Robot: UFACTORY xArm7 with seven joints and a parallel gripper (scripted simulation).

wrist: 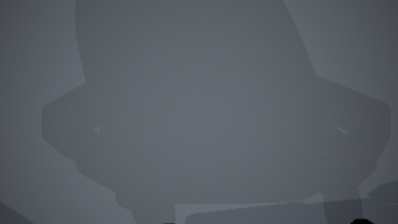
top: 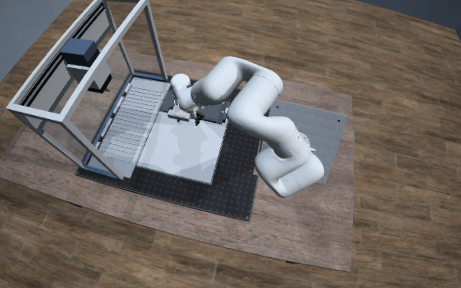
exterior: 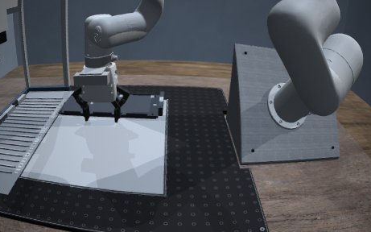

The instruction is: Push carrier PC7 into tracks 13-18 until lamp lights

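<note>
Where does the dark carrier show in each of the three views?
Top: carrier, right of the gripper, partly under the arm.
Exterior: carrier behind the open gripper.
Wrist: not identifiable; only grey surface and shadow.
Shared landmark: loading rails.

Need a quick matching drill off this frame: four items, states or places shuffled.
Items:
1. claw
2. carrier
3. loading rails
4. wedge mount

Descriptions:
A. grey, holds the arm's base, on the right in the exterior view
B. dark and flat, beyond the pale sheet, behind the claw
C. open, holding nothing, fingers pointing down
D. ribbed tracks along the left edge in the exterior view

Pairs: 1-C, 2-B, 3-D, 4-A
</note>
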